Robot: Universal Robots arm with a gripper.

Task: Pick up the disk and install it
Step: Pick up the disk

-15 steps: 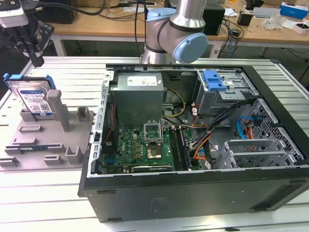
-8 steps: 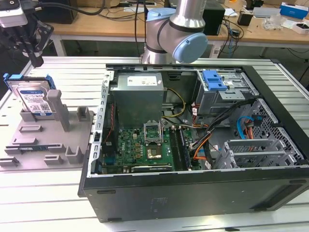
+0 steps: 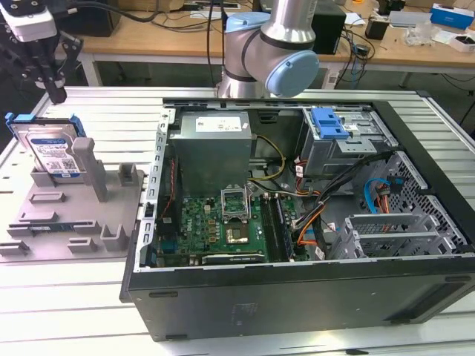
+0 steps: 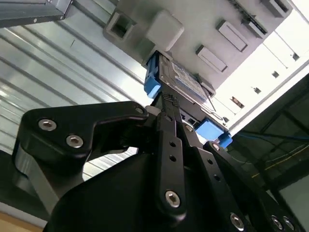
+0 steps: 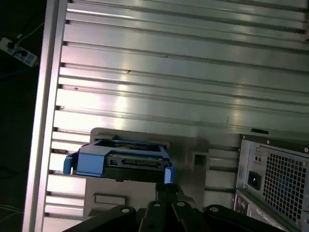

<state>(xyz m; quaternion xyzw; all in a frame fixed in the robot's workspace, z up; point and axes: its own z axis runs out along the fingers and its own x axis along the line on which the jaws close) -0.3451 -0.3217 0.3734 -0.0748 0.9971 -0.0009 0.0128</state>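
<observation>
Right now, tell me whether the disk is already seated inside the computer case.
No: in the exterior view the disk stands on edge in the grey fixture, outside the computer case.

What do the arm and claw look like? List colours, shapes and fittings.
The arm is a silver-grey metal tube with rounded joints capped in light blue. The claw is matt black, built of flat, angular links with rows of small holes, fastened by silver screws. In the exterior view a white-and-grey block sits above it.
</observation>
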